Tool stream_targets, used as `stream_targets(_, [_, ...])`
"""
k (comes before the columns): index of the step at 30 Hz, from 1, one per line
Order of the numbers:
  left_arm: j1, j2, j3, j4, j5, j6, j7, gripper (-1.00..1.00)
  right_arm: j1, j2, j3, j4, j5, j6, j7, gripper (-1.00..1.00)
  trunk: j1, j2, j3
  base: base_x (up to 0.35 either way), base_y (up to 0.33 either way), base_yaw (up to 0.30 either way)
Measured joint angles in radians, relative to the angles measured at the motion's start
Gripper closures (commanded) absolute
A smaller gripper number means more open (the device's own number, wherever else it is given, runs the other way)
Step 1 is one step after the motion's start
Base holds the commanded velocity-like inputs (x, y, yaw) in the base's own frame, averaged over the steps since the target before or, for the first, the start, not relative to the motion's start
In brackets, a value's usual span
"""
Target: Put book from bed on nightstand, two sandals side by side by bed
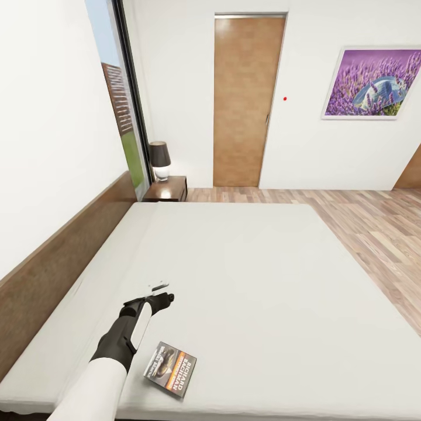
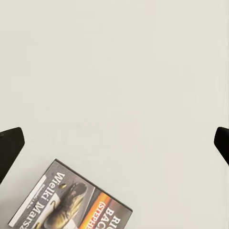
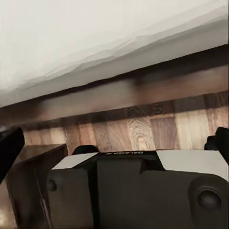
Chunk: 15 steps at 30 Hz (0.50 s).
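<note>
The robot's left gripper (image 1: 159, 287) hovers over the bed (image 1: 245, 275), fingers spread wide and empty. The book (image 1: 171, 369) lies flat on the mattress near the bed's side edge, just beside the arm.

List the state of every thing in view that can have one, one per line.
book: closed, lying flat on the bed, cover up, not held
left gripper: open, above the mattress beyond the book, empty
right gripper: open, empty, low beside the bed frame
door: shut
lamp: standing upright on the nightstand, lit
bed: bare
</note>
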Motion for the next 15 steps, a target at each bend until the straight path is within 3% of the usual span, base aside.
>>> stream_targets(4, [0.000,0.000,0.000,0.000,0.003,0.000,0.000,-1.00,0.000,-0.020,0.000,-0.001,-0.003,0.001,0.264,-1.00,0.015,-0.028,-0.013,0.000,0.000,0.000])
stream_targets(8, [0.000,0.000,0.000,0.000,0.004,0.000,0.000,-1.00,0.000,-0.025,-0.001,-0.001,-0.006,-0.001,0.330,-1.00,0.031,-0.056,-0.025,0.000,0.000,0.000])
stream_targets(15, [0.000,-0.001,0.000,-0.001,0.002,0.000,0.000,-1.00,0.000,-0.026,-0.001,-0.001,-0.007,-0.004,0.341,-1.00,0.058,-0.105,-0.047,0.000,0.000,0.000])
